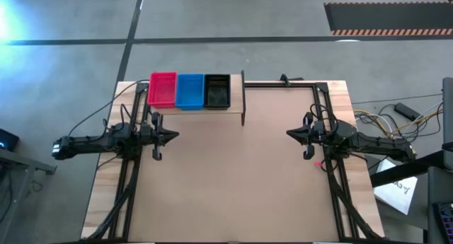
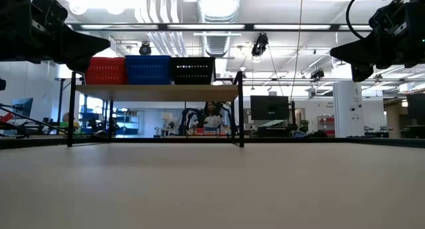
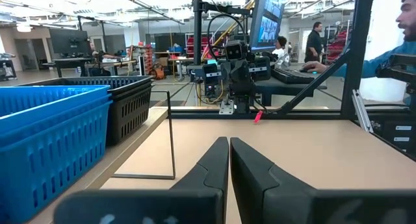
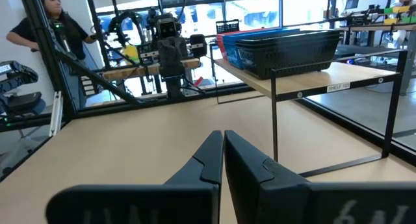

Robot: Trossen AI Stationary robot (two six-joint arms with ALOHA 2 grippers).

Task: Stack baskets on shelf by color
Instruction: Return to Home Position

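Observation:
Three stacks of baskets stand side by side on the shelf (image 1: pixel 212 108) at the table's far left: red-pink (image 1: pixel 162 90), blue (image 1: pixel 189 90) and black (image 1: pixel 216 91). In the low view they rest with their bottoms on the light wood plank (image 2: pixel 156 91): red (image 2: pixel 105 70), blue (image 2: pixel 147 70), black (image 2: pixel 192 70). My left gripper (image 1: pixel 173 136) hovers shut over the table's left side, below the shelf. My right gripper (image 1: pixel 290 134) hovers shut over the table's right side. Both point toward the table's middle and hold nothing.
The wide brown tabletop (image 1: pixel 233 180) lies bare between the two arms. Black shelf legs and end post (image 1: pixel 243 99) stand near the far edge. Cables and papers (image 1: pixel 396 191) lie off the table's right side. People show in the room beyond.

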